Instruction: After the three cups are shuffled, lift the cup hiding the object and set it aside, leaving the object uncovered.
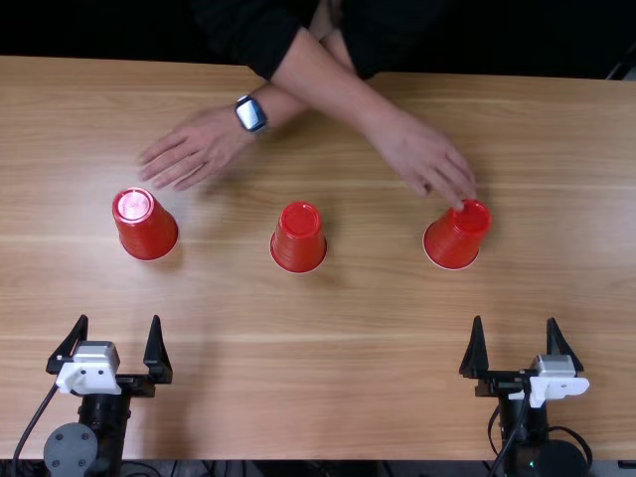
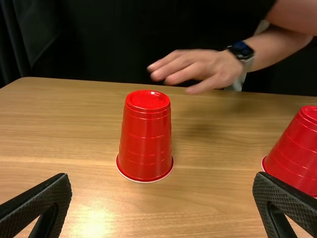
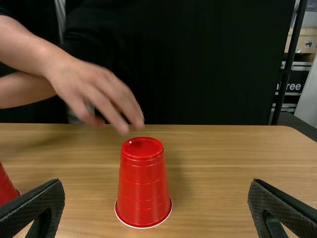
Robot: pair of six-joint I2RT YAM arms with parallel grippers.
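Three red cups stand upside down in a row across the table: the left cup (image 1: 145,224) (image 2: 144,135), the middle cup (image 1: 298,237) (image 2: 297,151) and the right cup (image 1: 458,235) (image 3: 142,182). A person's arms are crossed over the far side. One hand (image 1: 194,149) (image 2: 195,69) hovers behind the left cup. The other hand (image 1: 429,159) (image 3: 96,91) has its fingertips at the right cup's top. My left gripper (image 1: 112,343) (image 2: 163,208) is open near the front edge, facing the left cup. My right gripper (image 1: 514,345) (image 3: 158,210) is open, facing the right cup. No hidden object shows.
The wooden table (image 1: 378,308) has bare room between the cups and both grippers. The person's dark-sleeved body (image 1: 298,25) sits along the far edge.
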